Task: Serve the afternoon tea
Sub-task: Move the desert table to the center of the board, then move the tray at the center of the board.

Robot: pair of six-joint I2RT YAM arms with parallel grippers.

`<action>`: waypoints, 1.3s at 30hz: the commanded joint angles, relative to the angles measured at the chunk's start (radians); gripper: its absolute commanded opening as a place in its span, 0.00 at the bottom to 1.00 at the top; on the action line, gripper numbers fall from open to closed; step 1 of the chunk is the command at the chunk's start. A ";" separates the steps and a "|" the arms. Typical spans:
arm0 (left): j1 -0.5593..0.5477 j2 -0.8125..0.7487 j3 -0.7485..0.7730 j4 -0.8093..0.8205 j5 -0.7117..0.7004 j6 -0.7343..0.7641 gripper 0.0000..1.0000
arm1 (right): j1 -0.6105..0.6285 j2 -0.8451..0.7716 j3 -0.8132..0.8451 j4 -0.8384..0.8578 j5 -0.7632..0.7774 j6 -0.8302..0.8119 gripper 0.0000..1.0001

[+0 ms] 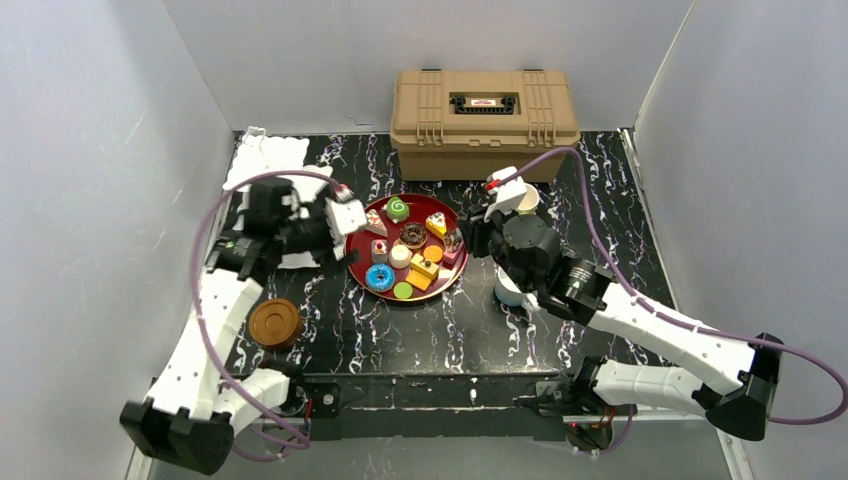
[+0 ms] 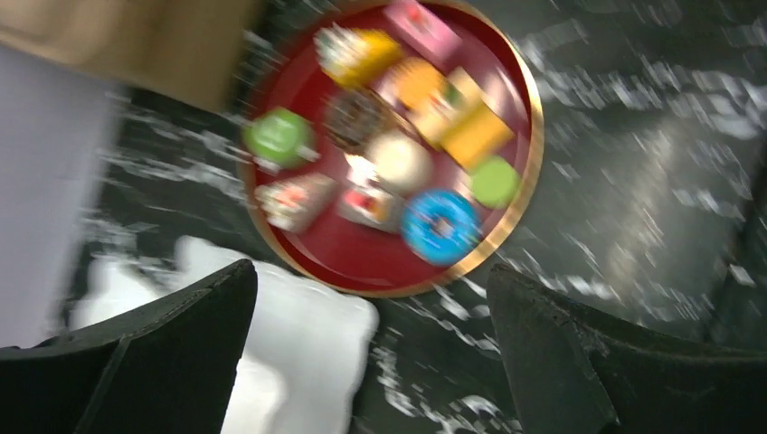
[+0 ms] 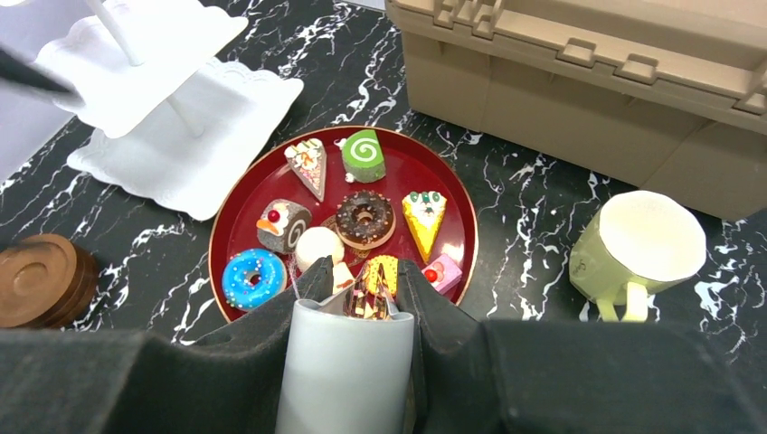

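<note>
Toy pastries, among them a blue donut (image 1: 379,277) (image 3: 253,278) and a green roll (image 1: 397,209) (image 3: 364,155), lie on the dark red tray (image 1: 357,275). My left gripper (image 1: 345,215) (image 2: 371,307) is open and empty, above the tray's left edge and the white tiered stand (image 1: 265,158) (image 2: 307,334). My right gripper (image 1: 465,218) (image 3: 362,289) is shut on a slim white cylinder with a shiny end, held just right of the tray. The cream-yellow mug (image 1: 528,200) (image 3: 638,249) stands upright by the case. The stacked brown coasters (image 1: 275,322) (image 3: 36,276) sit front left.
The tan plastic case (image 1: 485,120) (image 3: 588,72) stands closed at the back, behind the tray. White walls close in the left, back and right sides. The left wrist view is motion-blurred. The stand is partly hidden by my left arm in the top view.
</note>
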 commanded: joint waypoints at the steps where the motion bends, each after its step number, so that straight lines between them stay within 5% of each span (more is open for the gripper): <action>1: -0.075 0.100 -0.128 -0.236 -0.091 0.268 0.94 | -0.005 -0.044 0.046 0.001 0.042 -0.006 0.34; 10: -0.077 0.411 -0.132 -0.053 -0.299 0.329 0.79 | -0.007 -0.059 0.054 -0.009 0.051 0.004 0.34; 17: -0.061 0.573 -0.089 0.007 -0.367 0.385 0.79 | -0.008 -0.064 0.060 -0.017 0.052 0.009 0.34; 39: -0.148 0.675 -0.113 0.224 -0.345 0.303 0.74 | -0.013 -0.071 0.042 0.005 0.069 0.000 0.34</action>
